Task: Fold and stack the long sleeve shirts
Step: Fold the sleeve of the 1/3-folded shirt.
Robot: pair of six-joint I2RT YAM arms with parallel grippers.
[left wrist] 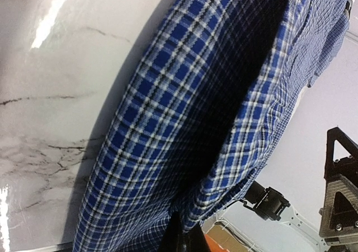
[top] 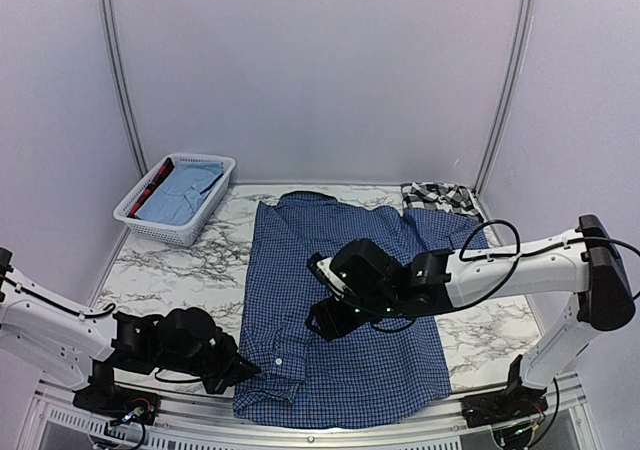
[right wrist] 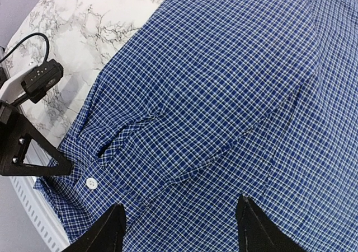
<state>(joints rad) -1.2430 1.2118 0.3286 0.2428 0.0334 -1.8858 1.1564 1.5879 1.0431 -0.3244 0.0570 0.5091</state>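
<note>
Here we are on the first fold, and the dark blue checked shirt point(top: 335, 240) lies spread nearly flat across the middle of the marble table point(top: 180, 270), collar toward 12 o'clock and hem toward 6. The left gripper point(top: 238, 368) is down at the shirt's 7 o'clock corner, clamped tight on the cuff end of the folded-in left sleeve. The left wrist view shows the cloth pinched between the fingers and rising in a loose fold above the marble.

The right gripper point(right wrist: 180, 201) hangs over the centre of the shirt with its jaws apart and nothing in them. Its own camera shows checked fabric between the two fingers, with a white button point(right wrist: 91, 182) off toward 8 o'clock. Whether the fingertips touch the cloth I cannot tell.

The black-and-white plaid shirt point(top: 440, 196) waits crumpled at 1 o'clock, just off the blue one's shoulder (a job for later, by the look of it). The white slatted basket point(top: 165, 232) sits at 10 o'clock with pale blue cloth inside.

I judge the task to be early, with only the left sleeve folded in and nothing stacked. The next move likely calls for the left gripper to open and let go of the sleeve.
</note>
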